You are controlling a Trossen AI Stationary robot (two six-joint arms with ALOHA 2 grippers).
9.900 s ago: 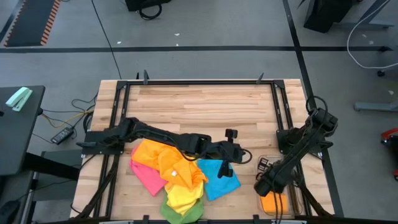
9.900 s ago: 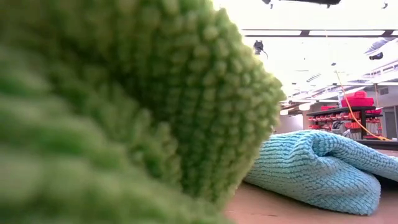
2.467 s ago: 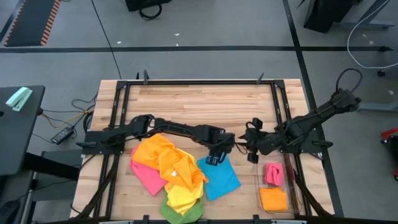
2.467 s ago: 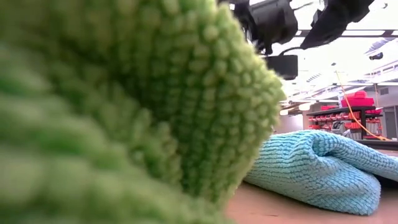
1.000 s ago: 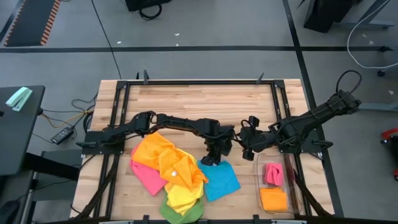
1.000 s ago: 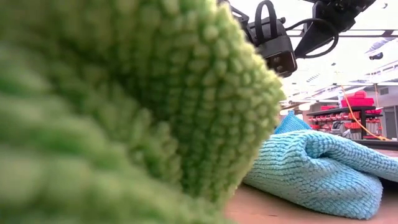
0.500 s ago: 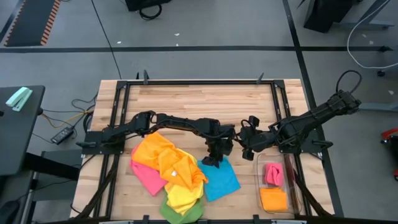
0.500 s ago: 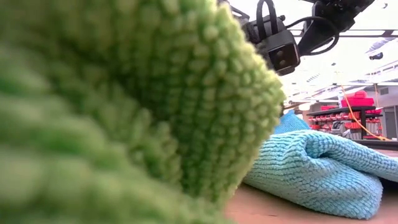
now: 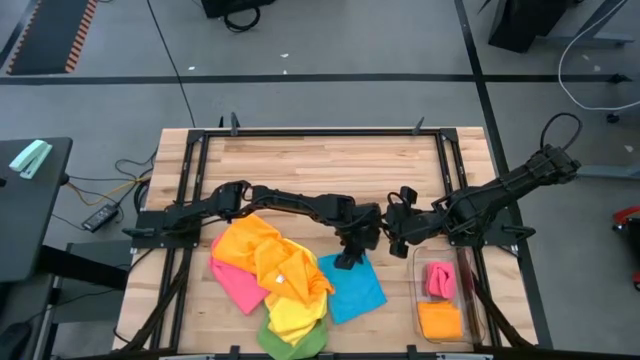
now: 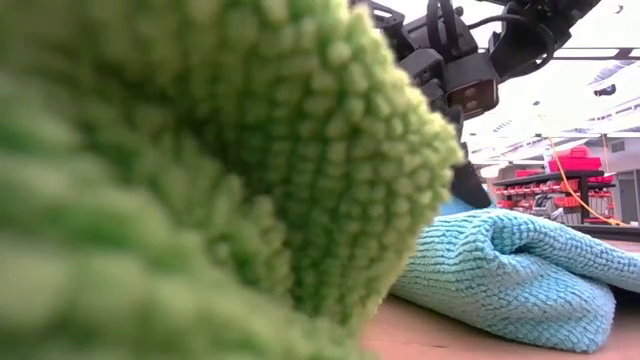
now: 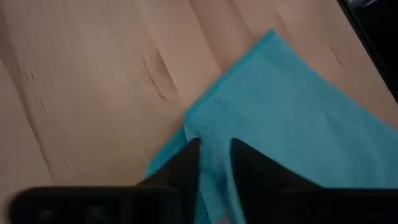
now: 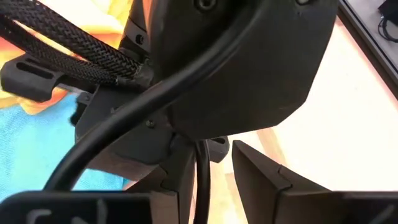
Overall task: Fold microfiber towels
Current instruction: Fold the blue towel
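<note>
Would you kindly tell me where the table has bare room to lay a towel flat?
The far half of the table, beyond both arms, is bare wood. The near half is crowded: the towel pile, the blue towel and the bin fill it.

No text, label, brand, number or sign can be read in any of the views — not on the towels, the arms, the table or the bin. The right wrist view shows a few pale marks along the bottom of the gripper body (image 12: 93, 208) — too cut off to make out as letters.
</note>
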